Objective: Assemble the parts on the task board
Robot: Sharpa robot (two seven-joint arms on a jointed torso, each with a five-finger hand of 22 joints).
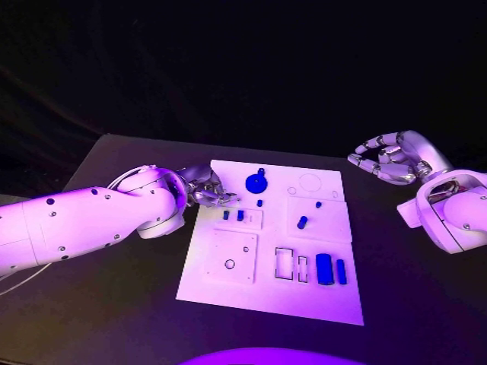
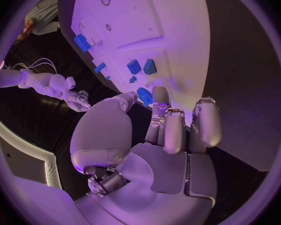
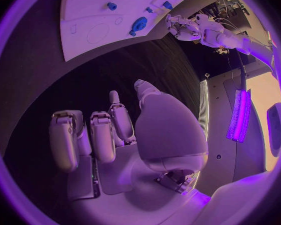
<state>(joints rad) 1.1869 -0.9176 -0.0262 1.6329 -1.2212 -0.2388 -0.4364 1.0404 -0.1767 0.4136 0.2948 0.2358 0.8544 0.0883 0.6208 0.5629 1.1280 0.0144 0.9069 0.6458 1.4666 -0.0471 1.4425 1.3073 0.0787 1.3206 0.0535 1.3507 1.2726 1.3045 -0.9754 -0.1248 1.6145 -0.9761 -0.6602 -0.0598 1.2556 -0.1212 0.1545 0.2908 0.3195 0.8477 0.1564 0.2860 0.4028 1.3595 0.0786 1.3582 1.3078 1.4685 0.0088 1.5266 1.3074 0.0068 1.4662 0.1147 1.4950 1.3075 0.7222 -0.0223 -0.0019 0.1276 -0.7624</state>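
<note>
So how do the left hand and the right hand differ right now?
The left hand sits at the task board's left edge, near the round blue part; the right hand hangs off the board, over the black table. The left hand's fingers reach toward the board; the right's curl inward. Neither holds anything.

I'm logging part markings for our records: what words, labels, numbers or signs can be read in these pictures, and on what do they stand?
None can be read. The task board shows only outlines and cut-outs, and the blue parts look plain. No lettering shows on either arm or hand.
</note>
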